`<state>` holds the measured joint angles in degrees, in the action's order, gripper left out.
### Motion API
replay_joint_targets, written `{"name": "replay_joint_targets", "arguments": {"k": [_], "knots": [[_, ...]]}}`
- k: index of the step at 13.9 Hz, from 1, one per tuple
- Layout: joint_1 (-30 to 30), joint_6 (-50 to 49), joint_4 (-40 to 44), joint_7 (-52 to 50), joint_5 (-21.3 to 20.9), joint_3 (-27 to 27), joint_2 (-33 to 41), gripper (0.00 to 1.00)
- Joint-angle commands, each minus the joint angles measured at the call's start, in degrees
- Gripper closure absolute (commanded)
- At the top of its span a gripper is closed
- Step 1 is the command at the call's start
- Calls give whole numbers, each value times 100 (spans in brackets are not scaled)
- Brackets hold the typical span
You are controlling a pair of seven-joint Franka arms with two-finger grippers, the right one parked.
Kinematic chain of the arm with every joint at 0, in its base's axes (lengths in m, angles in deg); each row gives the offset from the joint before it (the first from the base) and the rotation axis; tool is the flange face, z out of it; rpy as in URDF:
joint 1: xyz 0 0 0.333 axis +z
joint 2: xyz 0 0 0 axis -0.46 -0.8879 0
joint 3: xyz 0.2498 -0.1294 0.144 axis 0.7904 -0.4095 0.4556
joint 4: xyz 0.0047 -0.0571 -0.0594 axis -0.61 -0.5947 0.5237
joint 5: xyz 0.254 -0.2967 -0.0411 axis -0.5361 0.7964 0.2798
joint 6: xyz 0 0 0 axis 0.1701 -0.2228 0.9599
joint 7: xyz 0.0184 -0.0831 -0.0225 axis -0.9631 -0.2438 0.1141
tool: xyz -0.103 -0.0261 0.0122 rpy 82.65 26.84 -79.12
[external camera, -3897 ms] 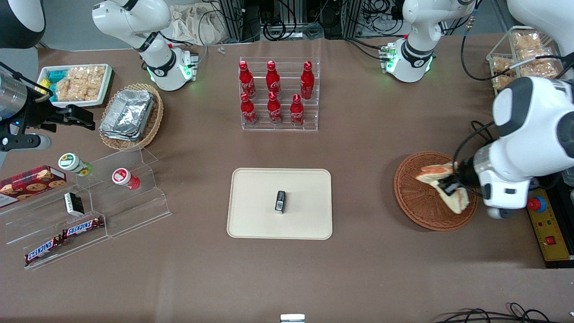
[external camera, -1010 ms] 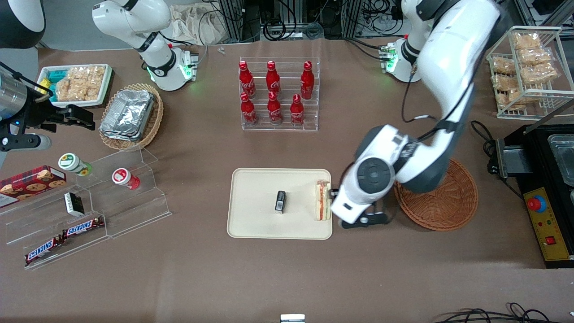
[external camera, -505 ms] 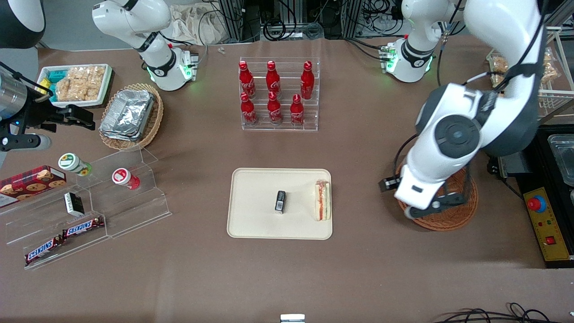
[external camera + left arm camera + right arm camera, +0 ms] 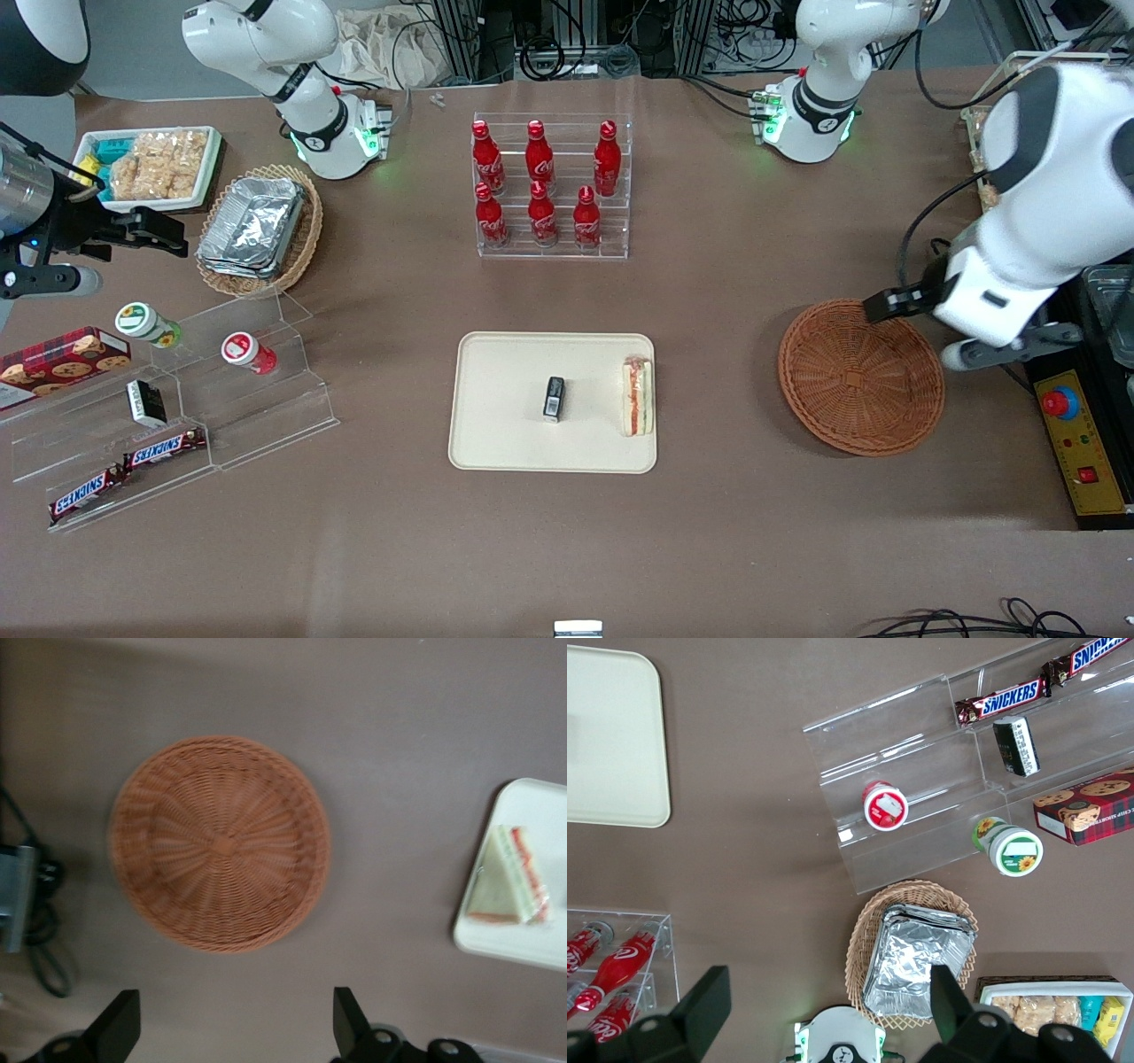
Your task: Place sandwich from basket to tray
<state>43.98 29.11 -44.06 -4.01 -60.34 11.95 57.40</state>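
Observation:
The sandwich (image 4: pixel 637 396) lies on its side on the cream tray (image 4: pixel 505 443), near the tray edge closest to the basket; it also shows in the left wrist view (image 4: pixel 507 890) on the tray (image 4: pixel 532 948). The round reddish-brown basket (image 4: pixel 859 381) holds nothing and shows in the left wrist view (image 4: pixel 220 843). My left gripper (image 4: pixel 889 306) hangs above the basket's rim on the side farther from the front camera. It is open and holds nothing (image 4: pixel 235 1028), with its fingers (image 4: pixel 120 1028) wide apart.
A small black object (image 4: pixel 554 397) stands on the tray's middle. A rack of red bottles (image 4: pixel 551 190) stands farther from the front camera than the tray. Clear shelves with snacks (image 4: pixel 177 390) and a tan basket of foil containers (image 4: pixel 259 229) lie toward the parked arm's end. A yellow control box (image 4: pixel 1076 443) lies beside the basket.
My gripper let go of the sandwich on the tray, then swung away to above the basket's rim. The sandwich has stayed put on the tray.

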Motion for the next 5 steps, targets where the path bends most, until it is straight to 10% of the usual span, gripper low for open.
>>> {"name": "replay_joint_targets", "arguments": {"k": [1,5], "knots": [[361,-291,-16,773,78,-35,181,1],[415,-627,538,1364,16,-35,-118,1]]}}
